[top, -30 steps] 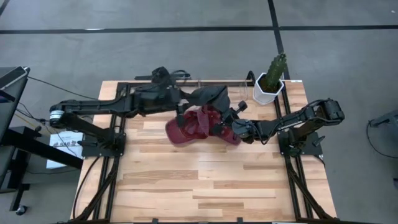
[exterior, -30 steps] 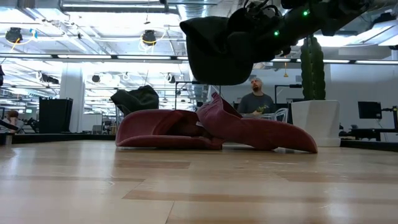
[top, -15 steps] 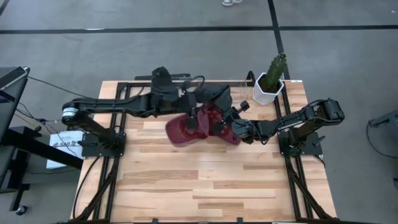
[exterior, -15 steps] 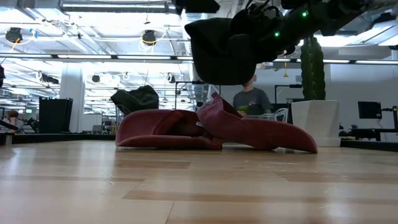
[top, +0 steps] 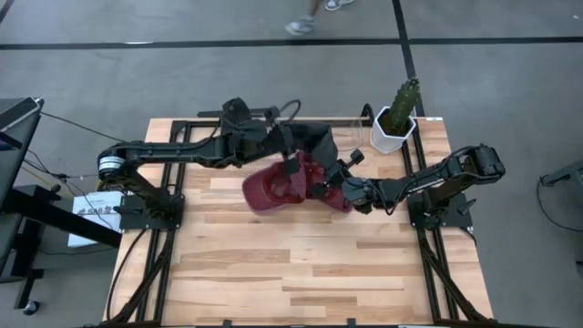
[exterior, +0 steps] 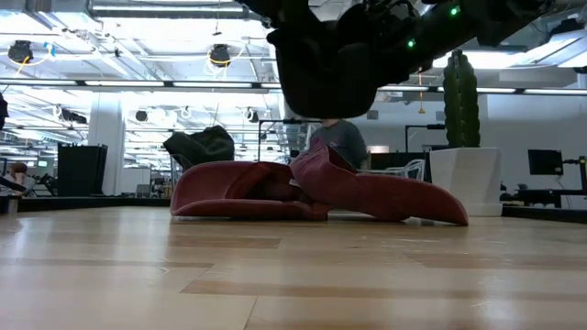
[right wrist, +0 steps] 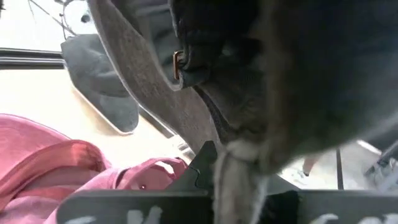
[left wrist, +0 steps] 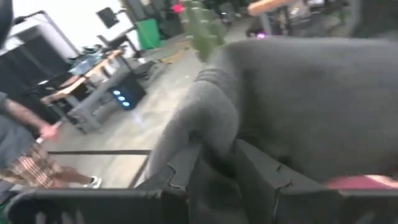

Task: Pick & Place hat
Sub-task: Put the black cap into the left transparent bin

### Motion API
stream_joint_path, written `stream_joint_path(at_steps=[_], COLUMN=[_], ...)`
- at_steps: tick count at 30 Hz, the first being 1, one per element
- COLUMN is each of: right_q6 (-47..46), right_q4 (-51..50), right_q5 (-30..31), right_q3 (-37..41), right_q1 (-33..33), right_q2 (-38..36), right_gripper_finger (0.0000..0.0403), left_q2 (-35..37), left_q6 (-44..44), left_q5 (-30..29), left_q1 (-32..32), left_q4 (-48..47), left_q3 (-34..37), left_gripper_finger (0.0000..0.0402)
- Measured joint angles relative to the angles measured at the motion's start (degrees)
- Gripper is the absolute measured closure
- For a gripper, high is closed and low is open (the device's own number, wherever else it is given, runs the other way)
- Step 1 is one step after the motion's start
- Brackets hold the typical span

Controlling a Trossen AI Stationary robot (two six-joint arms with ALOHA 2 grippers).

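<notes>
The desk [top: 301, 264] carries, largest first, two red hats [top: 278, 187] lying together at the far middle, their brims spread on the wood, and above them a dark grey hat [top: 314, 141] held off the surface by both arms. The left gripper [top: 290, 157] reaches in from the left and its jaws are closed on a fold of the grey hat's edge, as its wrist view shows [left wrist: 217, 155]. The right gripper [top: 335, 178] comes from the right; its jaws are shut on that hat's lower rim [right wrist: 236, 162]. In the low view the grey hat [exterior: 326, 69] hangs clear above the red hats [exterior: 312, 192], apart from them. A likely risk: the two arms pull the soft felt in different directions and one pinch slips, so the hat drops onto the red ones or lands crumpled. Another: a low carry drags the grey brim across the red hats and shifts them. To the far right a white pot [top: 392, 132] with a cactus [top: 404, 98] stands just beside the right arm's path; a swing that way could tip it. Smallest, a person's feet [top: 305, 23] pass on the floor beyond the desk, well apart from the work.
</notes>
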State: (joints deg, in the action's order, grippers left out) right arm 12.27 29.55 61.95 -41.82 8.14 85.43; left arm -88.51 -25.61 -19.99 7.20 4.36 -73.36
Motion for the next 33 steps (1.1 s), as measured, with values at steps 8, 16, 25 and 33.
stream_joint_path(at_steps=[8,16,25,33], right_q6=[3.19,0.31,0.18,1.29], right_q4=[2.19,-2.57,-2.05,-2.09], right_q5=[0.40,1.51,1.46,1.44], right_q3=[0.00,0.00,0.00,0.00], right_q1=[1.49,-0.50,-0.18,-0.24], right_q2=[-0.02,-0.02,-0.02,0.00], right_gripper_finger=[0.0399,0.0399,0.0400,0.0400], left_q2=[0.00,2.54,4.58,4.59], left_q6=[0.13,0.13,-3.02,-5.67], left_q5=[1.37,2.10,2.24,2.31], left_q1=[3.37,0.06,-2.30,-2.30], left_q4=[4.50,5.63,3.78,0.00], left_q3=[0.00,0.00,-0.02,-0.02], left_gripper_finger=[0.0309,0.0309,0.0309,0.0309])
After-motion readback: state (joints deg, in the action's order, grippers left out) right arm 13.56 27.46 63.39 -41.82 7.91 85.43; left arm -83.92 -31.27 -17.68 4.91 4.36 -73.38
